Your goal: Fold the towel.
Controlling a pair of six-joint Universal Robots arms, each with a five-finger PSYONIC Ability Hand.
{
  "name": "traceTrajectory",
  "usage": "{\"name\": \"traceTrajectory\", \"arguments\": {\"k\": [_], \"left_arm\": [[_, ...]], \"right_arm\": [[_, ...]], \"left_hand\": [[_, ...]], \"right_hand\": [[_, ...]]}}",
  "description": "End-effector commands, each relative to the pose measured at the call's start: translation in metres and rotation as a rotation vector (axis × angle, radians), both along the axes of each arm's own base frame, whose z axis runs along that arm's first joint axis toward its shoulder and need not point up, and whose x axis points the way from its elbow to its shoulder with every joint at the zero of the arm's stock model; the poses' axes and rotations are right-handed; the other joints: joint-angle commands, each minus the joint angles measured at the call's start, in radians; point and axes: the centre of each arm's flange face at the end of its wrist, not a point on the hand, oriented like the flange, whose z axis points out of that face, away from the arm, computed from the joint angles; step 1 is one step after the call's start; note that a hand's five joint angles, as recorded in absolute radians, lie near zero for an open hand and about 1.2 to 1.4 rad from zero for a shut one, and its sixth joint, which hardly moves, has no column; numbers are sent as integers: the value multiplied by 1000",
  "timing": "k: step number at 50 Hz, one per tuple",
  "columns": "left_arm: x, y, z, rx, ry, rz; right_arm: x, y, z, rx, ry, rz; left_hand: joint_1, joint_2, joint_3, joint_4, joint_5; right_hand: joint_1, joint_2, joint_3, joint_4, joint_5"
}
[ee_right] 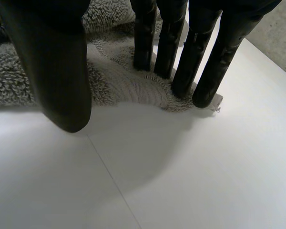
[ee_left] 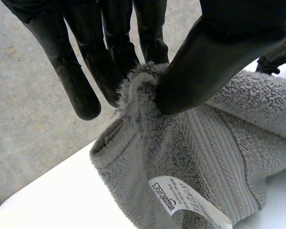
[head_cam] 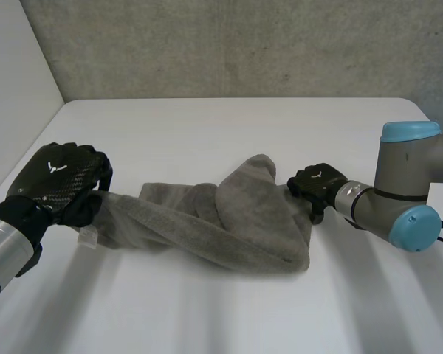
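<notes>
A grey towel [head_cam: 236, 221] lies bunched and drawn out across the white table [head_cam: 207, 125] between both hands. My left hand [head_cam: 55, 181] holds its left end well above the table. In the left wrist view the thumb [ee_left: 214, 52] and fingers pinch a corner of the towel [ee_left: 219, 143], and a white label [ee_left: 186, 200] hangs below that corner. My right hand [head_cam: 317, 184] is at the towel's right edge. There its straight fingers [ee_right: 190, 62] rest their tips on the edge of the towel [ee_right: 119, 86], with the thumb held apart in front of the cloth.
A grey concrete wall [head_cam: 244, 44] stands behind the table. The table's left edge [head_cam: 29, 140] runs close to my left arm. Bare white tabletop lies in front of the towel [head_cam: 207, 310] and behind it.
</notes>
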Motion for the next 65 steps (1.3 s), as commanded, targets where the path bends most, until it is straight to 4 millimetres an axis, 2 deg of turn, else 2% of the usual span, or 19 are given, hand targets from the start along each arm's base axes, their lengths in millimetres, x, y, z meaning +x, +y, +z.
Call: {"name": "traceTrajectory", "arguments": {"k": [1, 15, 21, 24, 26, 27, 30, 31, 32, 33, 35, 38, 42, 53, 59, 61, 63, 64, 65], "left_arm": [[0, 0, 0, 0, 0, 0], [0, -1, 0, 0, 0, 2], [1, -2, 2, -8, 1, 6], [1, -3, 11, -33, 2, 9], [2, -4, 16, -42, 3, 15], [2, -4, 16, -42, 3, 15], [7, 0, 44, -73, 40, 36], [11, -2, 54, -79, 64, 55], [15, -4, 64, -85, 94, 74], [15, -4, 64, -85, 94, 75], [18, -4, 75, -98, 130, 89], [22, -3, 93, -105, 225, 101], [22, -3, 91, -74, 267, 103], [17, 0, 44, 103, 269, 51], [15, -23, 5, 270, 256, 60], [14, -35, 7, 270, 254, 57], [11, -64, 32, 195, 264, 46], [11, -65, 32, 195, 264, 46], [10, -77, 55, 130, 276, 35]], "right_arm": [[5, 2, -1, -14, -4, 12], [5, 2, 4, -25, -8, 13], [1, 4, 36, -80, -22, 2], [-5, 9, 67, -121, -33, -10], [-13, 21, 109, -170, -44, -18], [-13, 21, 109, -170, -44, -18], [-35, 40, 185, -209, -63, -42], [-35, 40, 185, -209, -64, -42], [-45, 49, 217, -228, -81, -39], [-46, 49, 217, -228, -81, -39], [-59, 65, 253, -207, -118, 8], [-66, 71, 263, -172, -132, 34], [-74, 72, 260, -111, -137, 31], [-86, 87, 194, 74, 131, 161], [-87, 76, 159, 177, 215, 186], [-85, 64, 161, 132, 219, 183], [-67, 36, 194, -90, 142, 142], [-67, 36, 194, -91, 141, 142], [-48, 25, 225, -229, 3, 103]], "left_hand": [[120, 58, 58, 36, 87], [120, 58, 58, 36, 87], [120, 58, 58, 36, 87], [120, 58, 58, 36, 87], [120, 58, 58, 36, 87], [120, 58, 58, 36, 87], [120, 58, 58, 36, 87], [120, 58, 58, 36, 87], [120, 58, 58, 36, 87], [120, 58, 58, 36, 87], [120, 58, 58, 36, 87], [120, 58, 58, 36, 87], [120, 58, 58, 36, 87], [120, 58, 58, 36, 87], [120, 58, 58, 36, 87], [120, 58, 58, 36, 87], [120, 58, 58, 36, 87], [120, 58, 58, 36, 87], [120, 58, 58, 36, 87]], "right_hand": [[170, 175, 171, 172, 170], [673, 677, 674, 675, 673], [698, 703, 699, 700, 698], [698, 703, 699, 700, 698], [698, 703, 699, 700, 698], [698, 703, 699, 700, 698], [698, 703, 699, 700, 698], [698, 703, 699, 700, 698], [698, 703, 699, 700, 698], [698, 703, 699, 700, 698], [698, 703, 699, 700, 698], [698, 703, 699, 700, 698], [698, 703, 699, 700, 698], [698, 703, 699, 700, 698], [698, 703, 699, 700, 698], [698, 703, 699, 700, 698], [698, 703, 699, 700, 698], [698, 703, 699, 700, 698], [698, 703, 699, 700, 698]]}}
